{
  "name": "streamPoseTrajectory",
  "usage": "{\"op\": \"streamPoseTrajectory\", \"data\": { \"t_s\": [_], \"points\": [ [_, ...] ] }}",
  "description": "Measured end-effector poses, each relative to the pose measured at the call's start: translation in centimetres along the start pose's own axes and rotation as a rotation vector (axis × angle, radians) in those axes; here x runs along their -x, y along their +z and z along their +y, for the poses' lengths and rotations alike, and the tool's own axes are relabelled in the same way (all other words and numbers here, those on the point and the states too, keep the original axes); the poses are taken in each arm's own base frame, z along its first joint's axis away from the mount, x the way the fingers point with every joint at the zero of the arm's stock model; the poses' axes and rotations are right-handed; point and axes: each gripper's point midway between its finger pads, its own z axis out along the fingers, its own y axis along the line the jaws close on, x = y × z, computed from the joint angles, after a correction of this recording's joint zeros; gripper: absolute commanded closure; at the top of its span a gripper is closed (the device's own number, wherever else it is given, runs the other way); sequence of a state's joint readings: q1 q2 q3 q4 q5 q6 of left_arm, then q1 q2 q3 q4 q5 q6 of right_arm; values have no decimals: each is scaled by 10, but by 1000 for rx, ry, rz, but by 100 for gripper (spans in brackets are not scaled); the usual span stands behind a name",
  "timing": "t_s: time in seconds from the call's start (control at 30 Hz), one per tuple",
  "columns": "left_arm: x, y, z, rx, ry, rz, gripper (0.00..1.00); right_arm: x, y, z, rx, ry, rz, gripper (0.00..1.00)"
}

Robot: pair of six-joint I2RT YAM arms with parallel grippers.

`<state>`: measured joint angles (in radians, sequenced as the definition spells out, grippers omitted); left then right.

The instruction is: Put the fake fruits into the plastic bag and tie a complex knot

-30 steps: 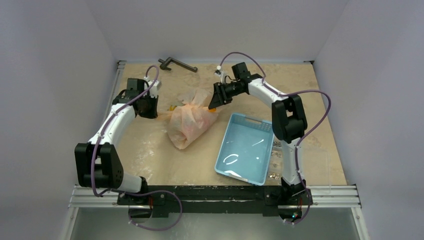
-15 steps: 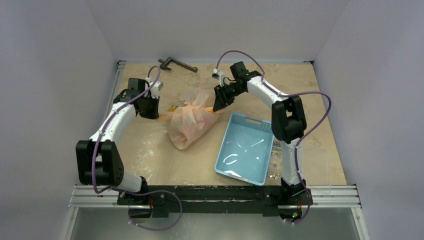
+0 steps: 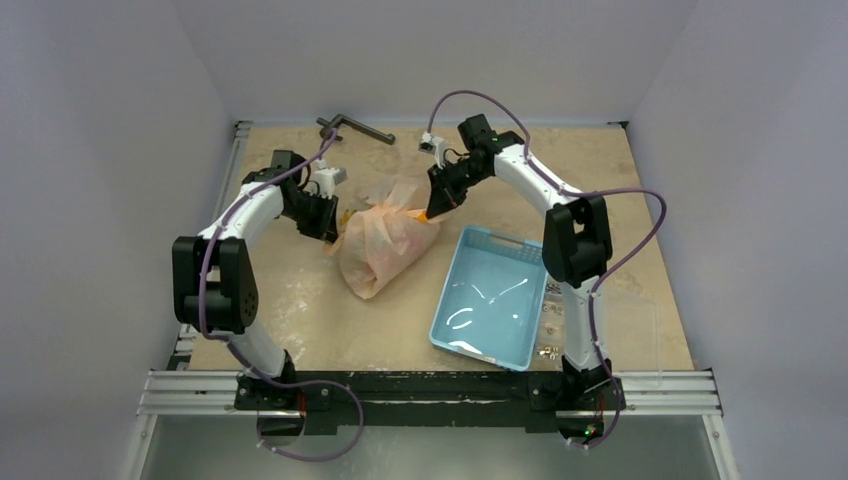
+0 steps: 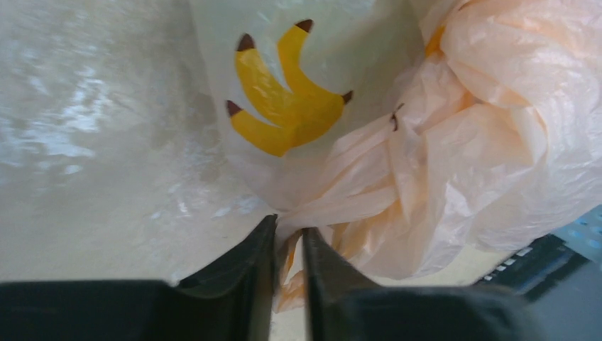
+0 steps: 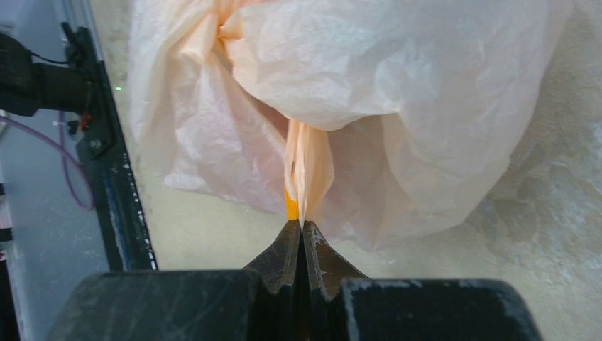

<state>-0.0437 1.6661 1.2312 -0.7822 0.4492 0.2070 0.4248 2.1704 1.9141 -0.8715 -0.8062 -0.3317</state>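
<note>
closing, right pincer [image 5: 302,227] gripped bag [image 5: 397,85] handle; left pincer [image 4: 289,234] neared bag, jaws loosened slightly around opposite strand; knotting looked underway.

Plastic bag [image 3: 385,240]: thin, crinkled, translucent pale orange. It lies on its side near the middle of the table [image 3: 300,320], body bulging and top gathered. Twisted strands of film are drawn out taut from the gathered top on opposite sides. One panel carries a yellow banana print [image 4: 284,106] with brown tips. The contents cannot be made out through the film.
</note>
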Motion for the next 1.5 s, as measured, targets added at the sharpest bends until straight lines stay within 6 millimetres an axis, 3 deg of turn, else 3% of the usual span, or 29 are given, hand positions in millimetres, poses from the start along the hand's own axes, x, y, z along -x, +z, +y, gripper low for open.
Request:
{"op": "streamPoseTrajectory", "data": {
  "t_s": [0.17, 0.3, 0.5, 0.57, 0.67, 0.8, 0.9, 0.97, 1.07, 1.23, 1.4, 1.5],
  "points": [
    [-4, 1, -34, -211, -114, 17, 100, 14, 0, 24, 114, 63, -55, 100],
    [37, -29, -67, -358, -206, -148, 100, 55, 0, 53, 190, 108, -166, 100],
    [116, -104, -126, -538, -144, -401, 100, 125, -13, 110, 302, 27, -316, 100],
    [128, -112, -143, -594, -124, -425, 100, 137, -15, 121, 324, 6, -343, 100],
    [128, -99, -161, -691, -173, -387, 100, 142, -12, 125, 333, 16, -357, 100],
    [112, -54, -150, -761, -336, -277, 100, 131, -1, 99, 277, 71, -352, 100],
    [87, -16, -129, -740, -474, -188, 100, 108, 9, 72, 224, 143, -332, 100],
    [70, -4, -120, -703, -490, -146, 100, 93, 15, 55, 181, 197, -321, 100],
    [53, -2, -121, -649, -373, -137, 100, 86, 16, 36, 124, 243, -331, 100],
    [36, -21, -127, -542, -138, -168, 100, 101, -2, 21, 13, 207, -401, 100],
    [51, -45, -84, -387, -84, -258, 100, 104, -31, 16, -162, -46, -394, 100],
    [55, -52, -56, -279, -65, -282, 100, 98, -49, 21, -265, -291, -330, 100]
  ]
}}
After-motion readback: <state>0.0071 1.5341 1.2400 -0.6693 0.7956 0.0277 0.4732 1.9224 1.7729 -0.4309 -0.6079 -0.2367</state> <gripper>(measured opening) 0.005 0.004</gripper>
